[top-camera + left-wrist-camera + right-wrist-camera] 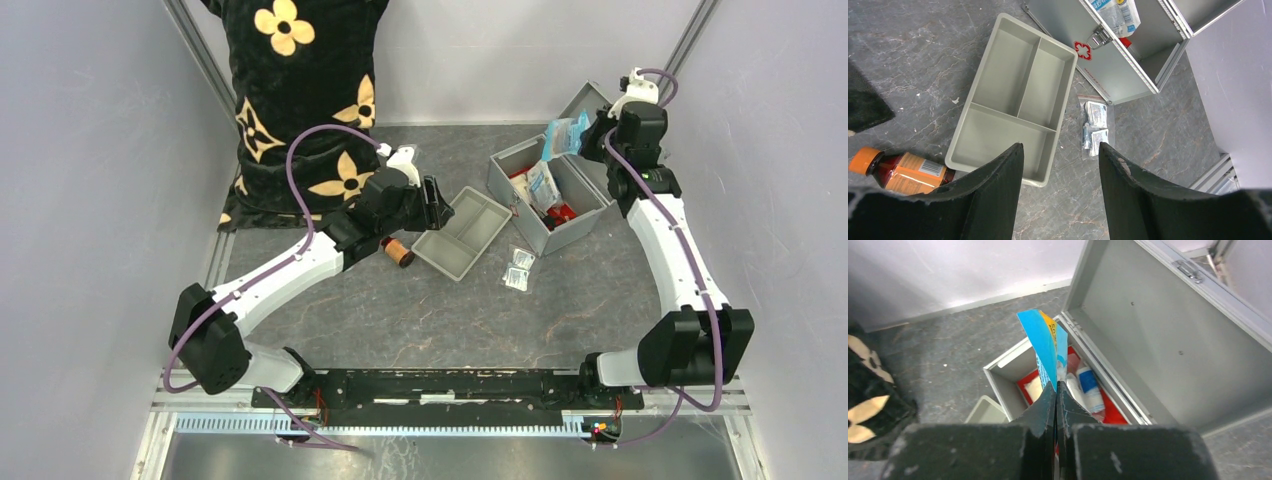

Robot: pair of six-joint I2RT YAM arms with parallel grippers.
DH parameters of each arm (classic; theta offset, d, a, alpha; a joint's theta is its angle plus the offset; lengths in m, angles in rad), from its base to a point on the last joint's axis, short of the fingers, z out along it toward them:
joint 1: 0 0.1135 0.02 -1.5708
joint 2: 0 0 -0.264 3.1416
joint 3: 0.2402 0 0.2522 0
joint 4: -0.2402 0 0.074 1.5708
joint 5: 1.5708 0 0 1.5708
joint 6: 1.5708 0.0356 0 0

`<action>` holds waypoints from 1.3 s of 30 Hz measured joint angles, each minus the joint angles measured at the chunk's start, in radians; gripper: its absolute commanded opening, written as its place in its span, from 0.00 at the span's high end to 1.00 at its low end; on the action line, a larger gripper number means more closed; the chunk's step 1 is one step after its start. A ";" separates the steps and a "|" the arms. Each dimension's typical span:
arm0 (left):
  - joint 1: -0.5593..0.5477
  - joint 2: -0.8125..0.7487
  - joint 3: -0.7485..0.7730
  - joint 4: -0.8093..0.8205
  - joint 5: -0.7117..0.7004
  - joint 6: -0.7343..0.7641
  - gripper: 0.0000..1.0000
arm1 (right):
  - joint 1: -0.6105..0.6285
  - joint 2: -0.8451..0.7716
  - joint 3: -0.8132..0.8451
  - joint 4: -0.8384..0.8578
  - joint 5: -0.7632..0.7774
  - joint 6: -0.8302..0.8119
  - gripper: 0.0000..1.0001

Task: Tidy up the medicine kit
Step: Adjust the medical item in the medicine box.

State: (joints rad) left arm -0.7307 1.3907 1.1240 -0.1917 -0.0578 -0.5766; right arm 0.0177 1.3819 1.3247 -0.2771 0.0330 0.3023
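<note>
Left gripper (1060, 147) is about half open, holding nothing. A syrup bottle (903, 172) lies just left of its fingers, and the divided tray (1008, 62) is right ahead of them. Right gripper (1055, 387) is pinched tight on a blue packet (1045, 345), with the open medicine kit (1158, 340) just beyond its fingertips. My guess is it's sorting the contents, so next that packet needs placing without snagging the case wall.

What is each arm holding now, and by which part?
The right fingers pinch a blue packet by one edge, above the open medicine kit. The left fingers stand apart and hold nothing.
</note>
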 measured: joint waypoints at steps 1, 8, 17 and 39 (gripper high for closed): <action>0.000 -0.002 -0.001 0.000 -0.002 0.000 0.37 | 0.000 0.000 -0.003 0.013 -0.010 0.014 1.00; 0.000 -0.035 -0.015 -0.006 -0.024 0.000 0.36 | 0.002 0.000 -0.116 0.129 -0.037 0.119 1.00; 0.000 -0.043 -0.023 -0.020 -0.033 0.000 0.36 | 0.027 0.086 -0.288 0.178 0.002 0.194 0.49; 0.000 -0.043 -0.034 -0.038 -0.039 0.000 0.36 | 0.144 0.303 0.120 -0.105 0.202 -0.138 0.48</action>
State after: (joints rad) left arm -0.7307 1.3476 1.0901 -0.2298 -0.0963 -0.5766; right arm 0.1616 1.6852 1.4445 -0.3824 0.2352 0.1638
